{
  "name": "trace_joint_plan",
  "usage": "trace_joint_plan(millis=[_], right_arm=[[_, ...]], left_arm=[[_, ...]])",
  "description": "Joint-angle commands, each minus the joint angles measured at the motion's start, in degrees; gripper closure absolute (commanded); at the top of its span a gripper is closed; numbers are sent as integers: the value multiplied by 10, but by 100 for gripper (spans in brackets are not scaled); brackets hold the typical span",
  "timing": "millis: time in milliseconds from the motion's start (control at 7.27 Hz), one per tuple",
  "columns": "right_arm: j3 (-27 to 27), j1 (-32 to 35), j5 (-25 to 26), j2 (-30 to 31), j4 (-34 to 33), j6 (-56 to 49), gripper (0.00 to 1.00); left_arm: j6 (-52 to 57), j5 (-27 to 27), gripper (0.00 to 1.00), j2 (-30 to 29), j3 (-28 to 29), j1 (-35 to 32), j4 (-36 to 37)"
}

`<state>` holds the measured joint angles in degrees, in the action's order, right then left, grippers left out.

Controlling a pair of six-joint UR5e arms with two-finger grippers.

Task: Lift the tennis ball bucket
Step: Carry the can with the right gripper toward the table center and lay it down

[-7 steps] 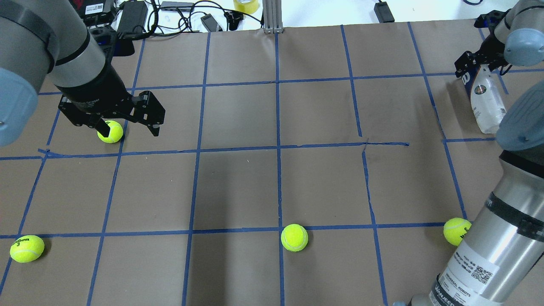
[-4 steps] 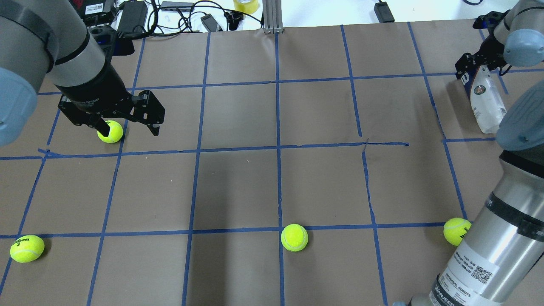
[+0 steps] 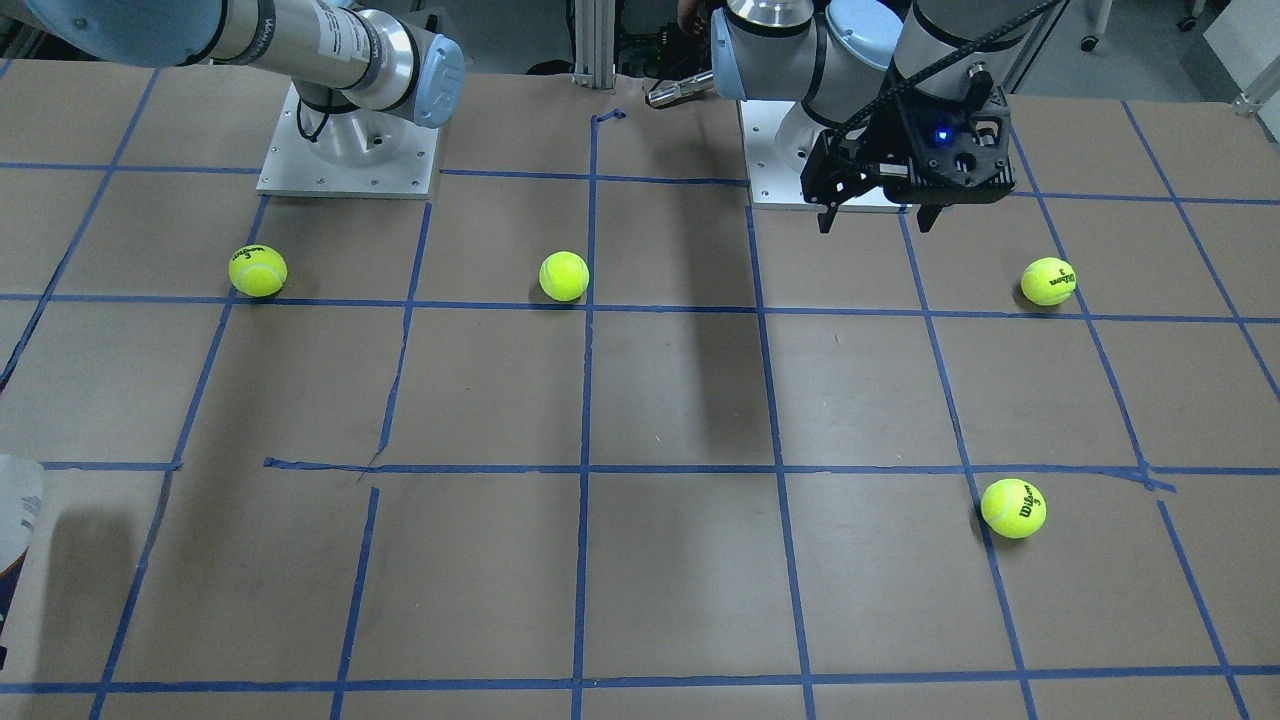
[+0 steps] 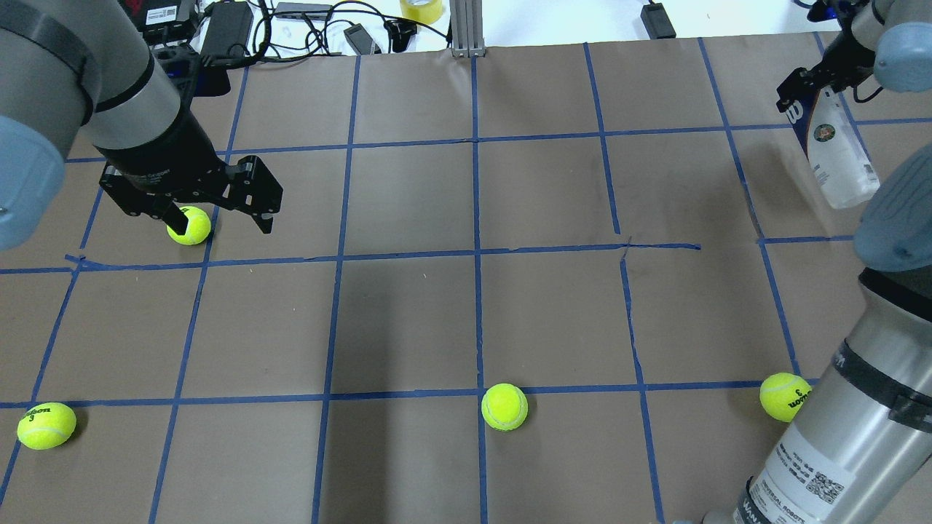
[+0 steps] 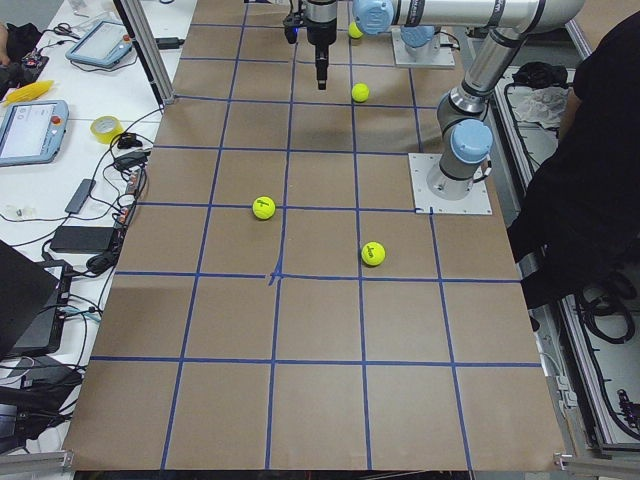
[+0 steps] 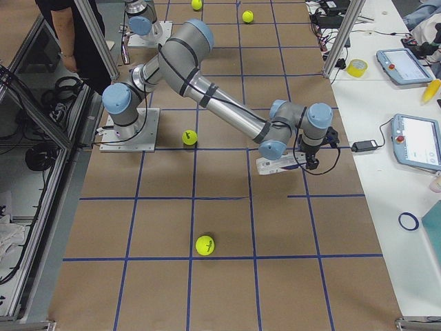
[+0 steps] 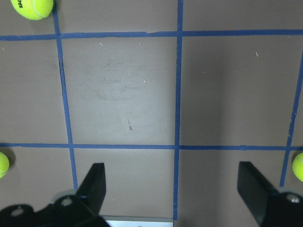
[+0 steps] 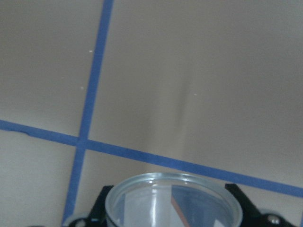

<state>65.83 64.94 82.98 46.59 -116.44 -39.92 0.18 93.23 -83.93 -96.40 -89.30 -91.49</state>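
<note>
The tennis ball bucket (image 4: 839, 159) is a clear can with a white and navy label, at the far right of the overhead view. My right gripper (image 4: 801, 98) is shut on its upper end and holds it tilted, seemingly off the paper, with its shadow beside it. The can's open rim (image 8: 173, 201) shows between the fingers in the right wrist view. The can also shows in the exterior right view (image 6: 274, 165). My left gripper (image 4: 218, 218) is open and empty, hovering by a tennis ball (image 4: 188, 225); its fingers (image 7: 94, 182) are wide apart.
Other tennis balls lie at the near left (image 4: 46, 425), near middle (image 4: 504, 406) and near right (image 4: 783, 397) by the right arm's base. Cables, power bricks and a tape roll (image 4: 421, 9) lie beyond the table's far edge.
My right gripper has moved up and away with the bucket in it; the can stands higher in the overhead view. The left arm and the balls have not moved.
</note>
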Motion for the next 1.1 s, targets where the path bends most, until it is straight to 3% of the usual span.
trace_joint_plan(millis=[0,413,963], right_arm=[[7,72,-5,35,20,-99,35],[72,211,12,88,32,-175,36],[82,412,15,80,-32,-314,42]], left_arm=[[0,0,0,0,0,0,0],[1,0,0,3,1,0,1],[2,-2,0,6,2,4,2]])
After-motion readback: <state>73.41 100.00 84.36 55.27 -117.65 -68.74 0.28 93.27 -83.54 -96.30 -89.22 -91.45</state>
